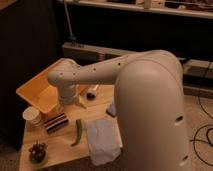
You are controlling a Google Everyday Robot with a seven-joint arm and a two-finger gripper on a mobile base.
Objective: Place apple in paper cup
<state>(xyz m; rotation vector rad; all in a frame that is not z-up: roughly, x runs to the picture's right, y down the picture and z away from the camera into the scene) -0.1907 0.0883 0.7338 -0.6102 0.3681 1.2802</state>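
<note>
The white paper cup point(32, 116) stands upright on the wooden table point(65, 150), just in front of the yellow bin point(34, 94). The apple is hidden: my arm's wrist point(65, 77) covers the back of the bin where it lay. My gripper point(68, 101) hangs down from the wrist at the bin's right inner wall, about a hand's width right of the cup.
A dark striped packet point(55, 123) lies next to the cup. A green pod point(77, 132) and a white cloth point(103, 141) lie mid-table. A dark bowl of grapes point(37, 151) sits at the front left. A grey-blue object point(111, 110) and a small dark item point(91, 93) lie behind.
</note>
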